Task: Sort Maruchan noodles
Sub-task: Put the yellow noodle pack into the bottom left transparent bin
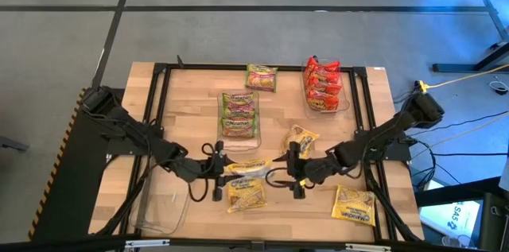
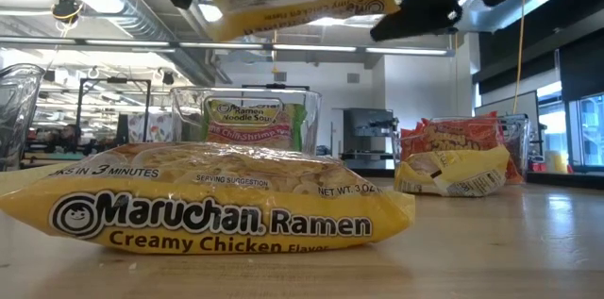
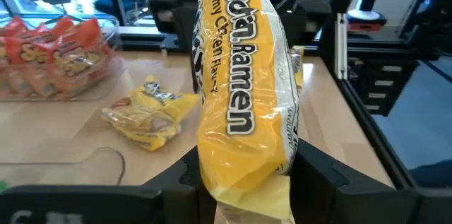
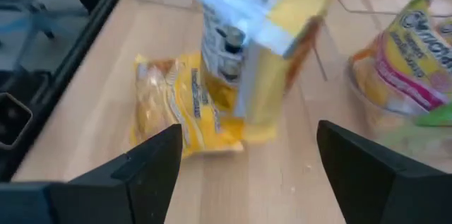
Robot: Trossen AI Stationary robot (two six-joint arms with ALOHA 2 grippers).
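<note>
Left gripper (image 1: 216, 171) pinches a yellow packet (image 1: 245, 167), long axis toward the spread right gripper (image 1: 295, 171), just right.

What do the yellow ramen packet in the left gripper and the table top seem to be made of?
The yellow ramen packet held by the left gripper: glossy thin plastic film, judging by its crinkles and highlights. The table top: light matte wood, likely butcher block, showing plank seams.

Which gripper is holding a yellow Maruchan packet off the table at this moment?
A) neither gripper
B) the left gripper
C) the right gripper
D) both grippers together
B: in the left wrist view the left gripper is shut on the lifted yellow packet, while the right gripper is open with nothing between its fingers.
</note>
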